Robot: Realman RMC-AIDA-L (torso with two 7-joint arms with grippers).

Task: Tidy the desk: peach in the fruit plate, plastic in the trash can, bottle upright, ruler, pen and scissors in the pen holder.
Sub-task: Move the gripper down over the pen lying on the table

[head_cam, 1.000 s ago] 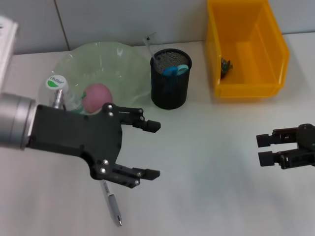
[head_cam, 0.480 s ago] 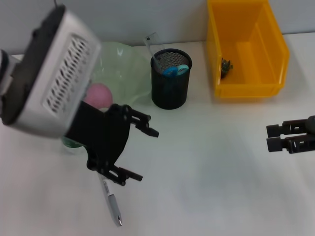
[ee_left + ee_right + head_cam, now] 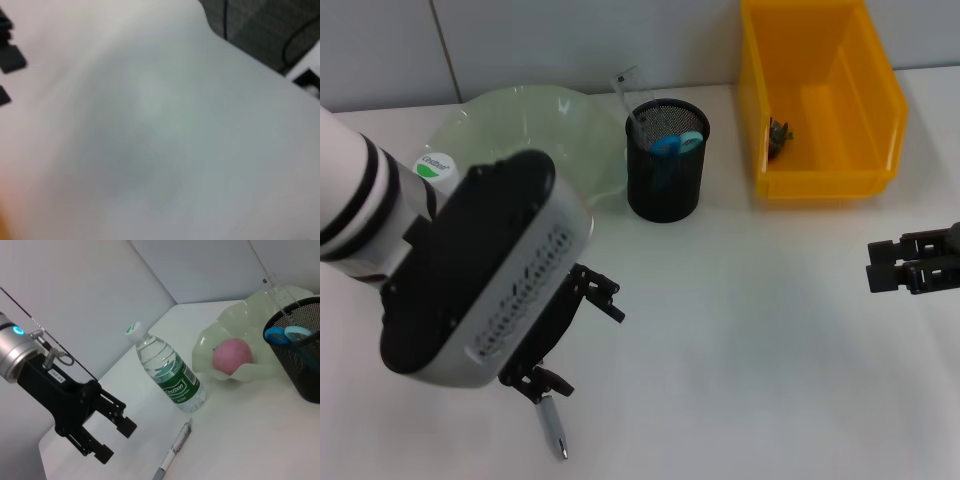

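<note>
The bottle [image 3: 168,371] wears a green label reading "Cestbon"; its cap print is too small to read.

The plain white worktop [image 3: 740,330] carries a pale green wavy-rimmed fruit plate [image 3: 535,125]; a black mesh pen holder [image 3: 666,172] beside it; a yellow plastic bin [image 3: 820,100]; an upright clear water bottle [image 3: 167,370]; a silver pen [image 3: 552,426].

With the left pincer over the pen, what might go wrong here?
The left pincer hangs open above the pen, which lies flat on the desk; a grasp may slip or push it away. The upright bottle stands close beside, so the arm might knock it over.
</note>
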